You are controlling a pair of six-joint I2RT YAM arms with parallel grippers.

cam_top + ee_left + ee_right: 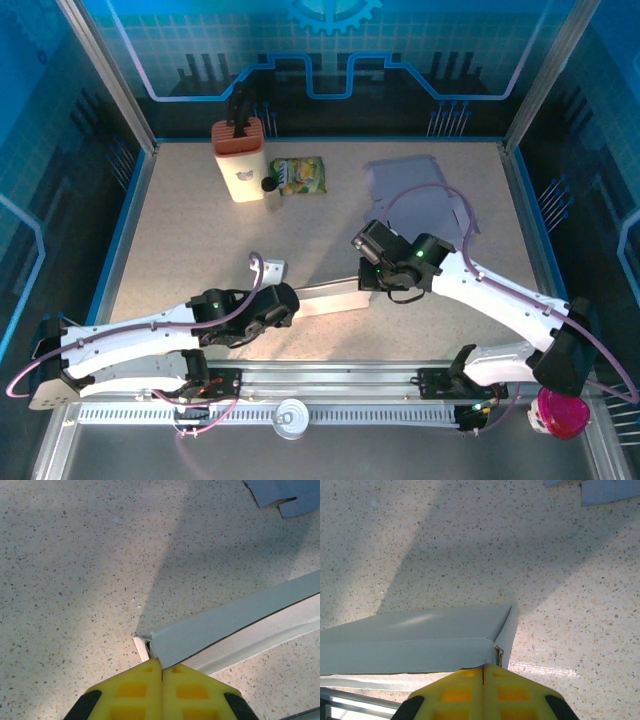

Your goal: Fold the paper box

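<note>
A long, narrow, pale grey paper box (330, 294) lies across the middle of the table between my two arms. My left gripper (292, 297) is shut on its left end. In the left wrist view the yellow fingertips (145, 680) pinch the corner of the box wall (235, 625), and a white end flap sticks out beside them. My right gripper (366, 278) is shut on the right end. There the fingertips (505, 685) clamp the folded corner of the box (420, 635), where a side wall stands up.
A flat blue-grey cardboard sheet (420, 195) lies at the back right. A beige holder with an orange top (238, 155), a small dark bottle (268, 188) and a green snack packet (298, 176) stand at the back left. The table's metal rail (330, 385) runs along the front.
</note>
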